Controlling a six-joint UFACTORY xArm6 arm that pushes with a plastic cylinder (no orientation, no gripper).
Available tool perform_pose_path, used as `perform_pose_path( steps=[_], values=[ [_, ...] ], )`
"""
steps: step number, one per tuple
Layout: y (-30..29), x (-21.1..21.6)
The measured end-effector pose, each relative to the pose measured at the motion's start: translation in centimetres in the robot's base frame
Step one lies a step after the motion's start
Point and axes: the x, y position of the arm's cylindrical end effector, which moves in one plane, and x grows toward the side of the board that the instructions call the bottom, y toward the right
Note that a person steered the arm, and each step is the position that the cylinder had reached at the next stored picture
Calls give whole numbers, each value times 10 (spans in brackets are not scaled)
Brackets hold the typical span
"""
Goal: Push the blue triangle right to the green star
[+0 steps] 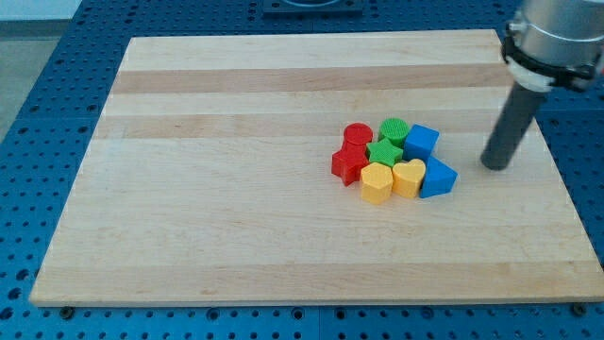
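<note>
The blue triangle (pixel 438 178) lies at the right end of a tight cluster of blocks near the board's middle. The green star (pixel 383 153) sits in the middle of the cluster, to the triangle's upper left, with the yellow heart (pixel 408 177) between them. My tip (pixel 494 166) is on the board to the right of the blue triangle, a short gap apart from it, touching no block.
The cluster also holds a blue cube (pixel 421 142), a green cylinder (pixel 394 130), a red cylinder (pixel 357 135), a red star (pixel 348 164) and a yellow hexagon (pixel 376 182). The wooden board (pixel 236 189) lies on a blue perforated table.
</note>
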Motion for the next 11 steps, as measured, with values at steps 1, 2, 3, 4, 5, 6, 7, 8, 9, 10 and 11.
perform_pose_path(
  steps=[1, 2, 3, 4, 5, 6, 7, 8, 9, 10, 11],
  values=[
    [20, 13],
    [14, 42],
    [10, 57],
    [-3, 51],
    [-16, 45],
    [-23, 45],
    [-26, 45],
    [-30, 39],
    [-36, 39],
    [-46, 39],
    [-54, 39]
  ],
)
